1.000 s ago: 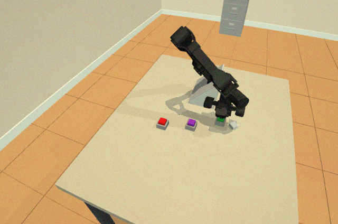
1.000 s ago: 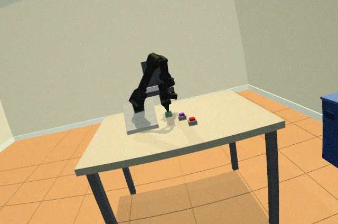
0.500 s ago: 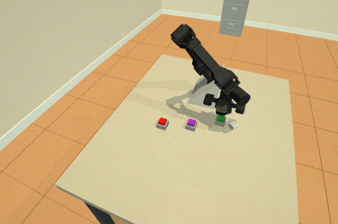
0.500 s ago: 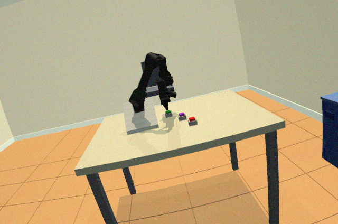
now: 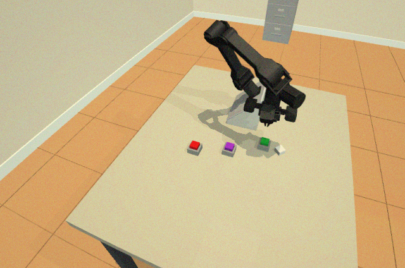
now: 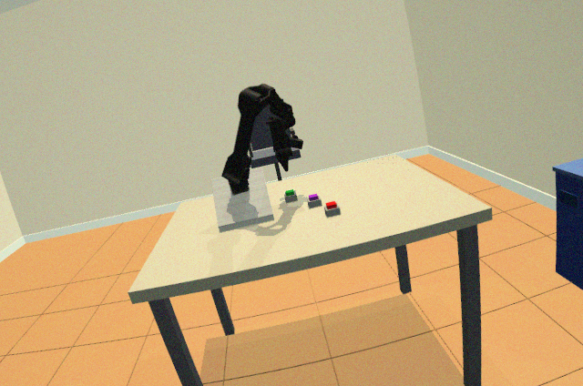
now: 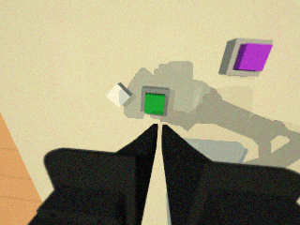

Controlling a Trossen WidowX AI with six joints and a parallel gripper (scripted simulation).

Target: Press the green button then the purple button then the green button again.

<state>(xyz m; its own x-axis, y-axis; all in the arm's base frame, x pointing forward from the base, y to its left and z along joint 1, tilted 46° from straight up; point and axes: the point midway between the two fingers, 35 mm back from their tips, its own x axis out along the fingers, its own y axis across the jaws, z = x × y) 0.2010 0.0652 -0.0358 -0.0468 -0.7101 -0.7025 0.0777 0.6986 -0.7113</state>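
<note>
The green button (image 5: 264, 141) (image 6: 290, 192) (image 7: 155, 103) stands up out of its grey housing on the table. The purple button (image 5: 229, 146) (image 6: 312, 197) (image 7: 253, 56) is raised in its own housing, beside the green one. My gripper (image 5: 266, 124) (image 6: 286, 169) (image 7: 159, 128) is shut and empty, its tips pointing down. It hangs in the air above the table, near and above the green button, and touches nothing. In the wrist view the tips show just below the green button.
A red button (image 5: 195, 145) (image 6: 331, 205) stands beyond the purple one. A small white block (image 5: 280, 150) (image 7: 118, 95) lies close beside the green button's housing. The arm's pale base plate (image 5: 242, 123) (image 6: 246, 222) lies behind the buttons.
</note>
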